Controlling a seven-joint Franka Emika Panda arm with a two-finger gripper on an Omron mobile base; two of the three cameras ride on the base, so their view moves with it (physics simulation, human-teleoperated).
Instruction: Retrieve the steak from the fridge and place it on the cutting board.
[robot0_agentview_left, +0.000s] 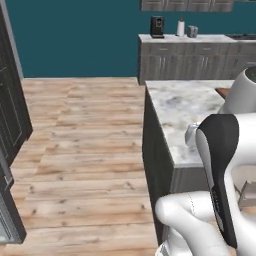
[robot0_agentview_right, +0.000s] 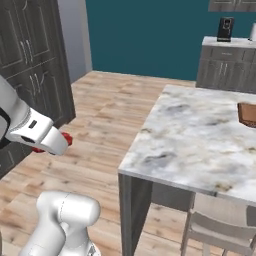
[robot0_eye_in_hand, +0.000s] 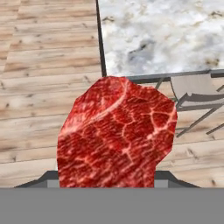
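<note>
The glossy, bright-red marbled steak (robot0_eye_in_hand: 116, 133) sits close in front of the hand camera, rising from between the gripper's fingers, whose tips are hidden behind the meat. In the right base view a small part of the same red lump (robot0_agentview_right: 66, 139) peeks out past the end of the white hand, so the gripper (robot0_agentview_right: 59, 145) is closed on the steak, carrying it in the air above the pale wooden plank floor (robot0_agentview_right: 100, 130).

Taking the grey-white marble-topped island counter (robot0_agentview_right: 200, 135) as the landmark: the held steak hangs well to the left of the island's near corner and clear of its top, over open floor. The reddish-brown wooden cutting board (robot0_agentview_right: 247, 114) with its darker raised rim lies on the island's far right side, cut off by the edge of the picture; in the left base view a sliver of it (robot0_agentview_left: 223, 92) shows beside the arm. A grey chair (robot0_agentview_right: 220, 227) stands tucked under the island's near edge. Tall dark grey cabinets (robot0_agentview_right: 35, 65) stand across the floor to the island's left, and behind the island a teal wall (robot0_agentview_right: 145, 35) backs a grey counter holding 1 black coffee machine (robot0_agentview_right: 225, 29).
</note>
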